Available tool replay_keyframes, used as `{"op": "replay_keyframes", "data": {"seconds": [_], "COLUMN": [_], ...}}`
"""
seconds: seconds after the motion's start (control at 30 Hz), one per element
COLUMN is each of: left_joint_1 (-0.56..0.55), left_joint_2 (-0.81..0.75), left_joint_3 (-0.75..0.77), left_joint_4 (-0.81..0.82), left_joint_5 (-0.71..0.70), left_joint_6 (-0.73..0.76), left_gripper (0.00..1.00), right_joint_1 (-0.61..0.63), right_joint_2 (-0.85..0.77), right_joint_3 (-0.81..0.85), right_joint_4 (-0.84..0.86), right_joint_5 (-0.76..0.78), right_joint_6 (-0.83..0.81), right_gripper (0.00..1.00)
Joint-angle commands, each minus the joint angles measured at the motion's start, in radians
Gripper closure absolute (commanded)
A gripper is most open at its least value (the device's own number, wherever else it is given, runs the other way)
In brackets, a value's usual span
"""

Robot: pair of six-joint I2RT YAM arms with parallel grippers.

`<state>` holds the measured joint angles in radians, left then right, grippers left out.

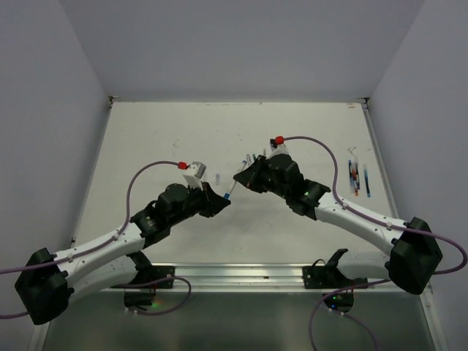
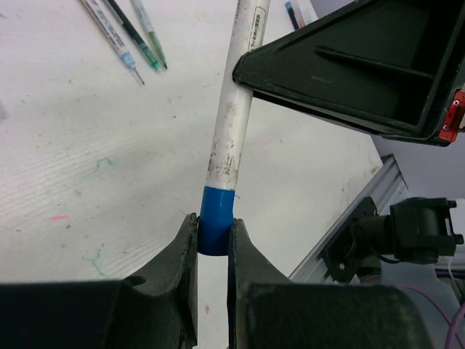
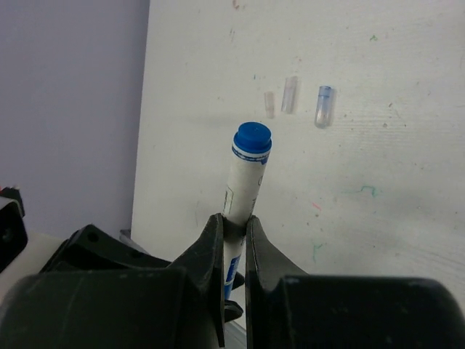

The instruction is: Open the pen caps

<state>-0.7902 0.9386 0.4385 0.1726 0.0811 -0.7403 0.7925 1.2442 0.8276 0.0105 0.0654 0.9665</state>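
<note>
**Blue cap (image 2: 217, 211) pinched for a pull-off, with both grippers on one white pen (image 2: 231, 123).**

The left gripper (image 2: 213, 233) is closed tight on the blue cap, held right at its fingertips. Just ahead of it, the right gripper (image 3: 234, 222) is clamped on the barrel. These opposed holds are probably meant for a straight pull along the pen. The cap is still seated. Three bare-tipped pens (image 2: 131, 36) lie ahead of the left fingers, and loose clear caps (image 3: 290, 94) lie on the table (image 2: 73, 182) beyond the right fingertips.

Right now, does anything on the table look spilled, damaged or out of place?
Nothing serious: only small green and pink ink marks stain the table, and three detached caps lie side by side. No spill or breakage shows.
</note>
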Motion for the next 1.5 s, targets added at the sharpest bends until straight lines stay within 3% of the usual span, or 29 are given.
{"op": "replay_keyframes", "data": {"seconds": [0.0,0.07,0.1,0.17,0.2,0.33,0.4,0.57,0.67,0.73,0.8,0.83,0.9,0.93,0.97,1.03,1.07,1.17,1.27,1.33,1.47], "left_joint_1": [-0.015,-0.026,-0.026,-0.026,-0.026,-0.026,-0.027,-0.027,-0.027,-0.027,-0.027,-0.027,-0.027,-0.027,-0.026,-0.011,0.005,0.107,0.242,0.296,0.327], "left_joint_2": [-0.049,-0.050,-0.049,-0.049,-0.052,-0.011,-0.021,-0.075,-0.100,-0.101,-0.112,-0.121,-0.135,-0.130,-0.100,-0.061,-0.044,-0.031,0.020,0.054,0.150], "left_joint_3": [0.055,0.069,0.066,0.029,0.013,-0.087,-0.118,-0.159,-0.214,-0.234,-0.231,-0.221,-0.129,-0.088,-0.005,0.058,0.078,0.100,0.123,0.146,0.172], "left_joint_4": [-0.367,-0.369,-0.328,-0.108,-0.037,0.305,0.458,0.476,0.551,0.564,0.533,0.431,0.226,-0.009,-0.122,-0.345,-0.366,-0.357,-0.360,-0.367,-0.366], "left_joint_5": [-0.475,-0.481,-0.401,-0.212,-0.026,0.349,0.435,0.480,0.502,0.500,0.468,0.441,0.243,0.145,-0.071,-0.234,-0.303,-0.279,-0.285,-0.320,-0.440], "left_joint_6": [0.001,0.021,0.044,0.156,0.162,0.038,-0.022,-0.043,-0.082,-0.100,-0.084,-0.068,0.017,0.041,0.053,0.048,0.055,0.074,0.075,0.075,0.050], "left_gripper": [1.00,1.00,1.00,1.00,1.00,1.00,1.00,1.00,1.00,1.00,1.00,1.00,1.00,1.00,1.00,1.00,1.00,1.00,1.00,1.00,1.00], "right_joint_1": [-0.019,-0.019,-0.019,-0.021,-0.027,-0.076,-0.142,-0.338,-0.410,-0.415,-0.415,-0.417,-0.417,-0.418,-0.418,-0.424,-0.429,-0.455,-0.492,-0.493,-0.501], "right_joint_2": [-0.008,0.003,0.004,-0.005,-0.003,0.012,0.018,0.032,0.093,0.125,0.132,0.136,0.146,0.162,0.173,0.207,0.251,0.393,0.507,0.561,0.650], "right_joint_3": [0.080,0.090,0.085,0.064,0.048,0.048,0.036,-0.008,-0.041,-0.019,0.031,0.059,0.111,0.164,0.197,0.258,0.324,0.456,0.514,0.580,0.630], "right_joint_4": [-0.191,-0.234,-0.236,-0.147,-0.112,0.029,0.087,0.230,0.513,0.568,0.441,0.398,0.186,0.118,-0.044,-0.179,-0.304,-0.525,-0.607,-0.670,-0.738], "right_joint_5": [0.263,0.283,0.278,0.236,0.211,0.068,-0.033,-0.251,-0.473,-0.528,-0.509,-0.483,-0.443,-0.402,-0.373,-0.328,-0.296,-0.275,-0.343,-0.293,-0.202], "right_joint_6": [-0.011,-0.018,-0.022,-0.061,-0.074,-0.127,-0.126,-0.065,0.012,0.002,-0.049,-0.064,-0.150,-0.178,-0.230,-0.281,-0.335,-0.437,-0.514,-0.557,-0.615], "right_gripper": [1.00,1.00,1.00,1.00,1.00,1.00,1.00,1.00,1.00,1.00,1.00,1.00,1.00,1.00,1.00,1.00,1.00,1.00,1.00,1.00,1.00]}}
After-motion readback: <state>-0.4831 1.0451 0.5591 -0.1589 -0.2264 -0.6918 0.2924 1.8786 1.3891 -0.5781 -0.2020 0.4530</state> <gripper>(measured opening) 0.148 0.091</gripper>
